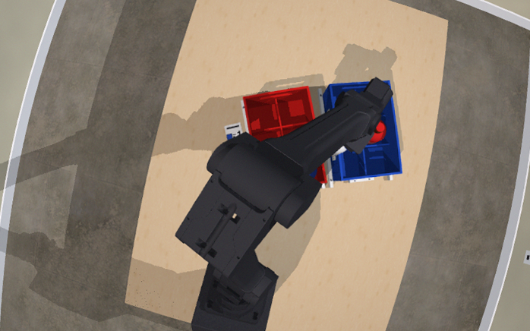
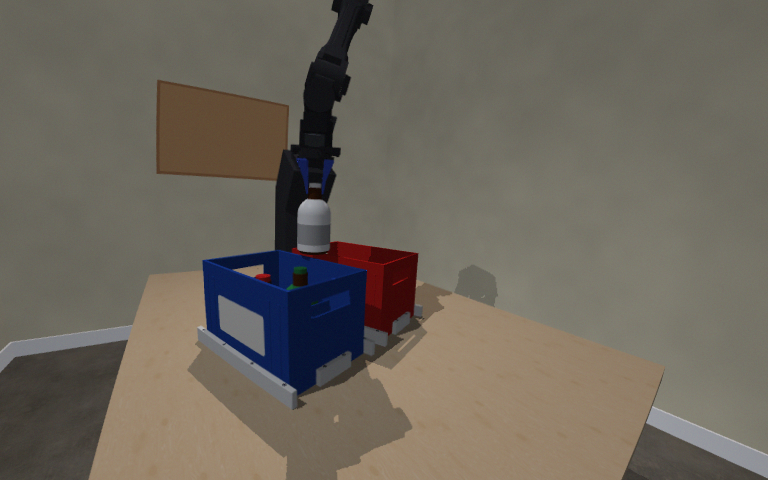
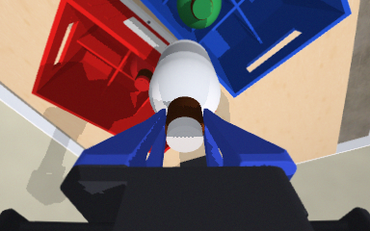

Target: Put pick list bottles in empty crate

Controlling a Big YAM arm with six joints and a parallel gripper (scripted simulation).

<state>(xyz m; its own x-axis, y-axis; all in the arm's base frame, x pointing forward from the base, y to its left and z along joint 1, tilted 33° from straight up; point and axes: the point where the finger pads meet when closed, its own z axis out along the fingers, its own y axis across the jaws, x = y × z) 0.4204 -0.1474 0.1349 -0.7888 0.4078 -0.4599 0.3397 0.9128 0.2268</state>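
My gripper [image 2: 314, 189] [image 3: 184, 115] is shut on the brown neck of a white bottle with a grey label band [image 2: 313, 226] [image 3: 184, 77]. The bottle hangs upright above the crates, near the gap between them. The blue crate [image 1: 398, 147] [image 2: 328, 339] [image 3: 236, 87] holds a red bottle [image 1: 376, 133] and a green-capped bottle [image 2: 300, 277] [image 3: 199, 11]. The red crate [image 1: 276, 92] [image 2: 396, 294] [image 3: 72, 103] holds a red-capped bottle [image 3: 142, 82]; the arm hides part of this crate. The pick list [image 1: 232, 127] lies left of it, partly covered, showing a blue mark and a 1.
Low grey strips [image 2: 249, 362] stand along the crates' bases. The arm [image 1: 253, 173] reaches over the red crate and part of the blue one. A cork board [image 2: 220, 130] hangs on the wall behind.
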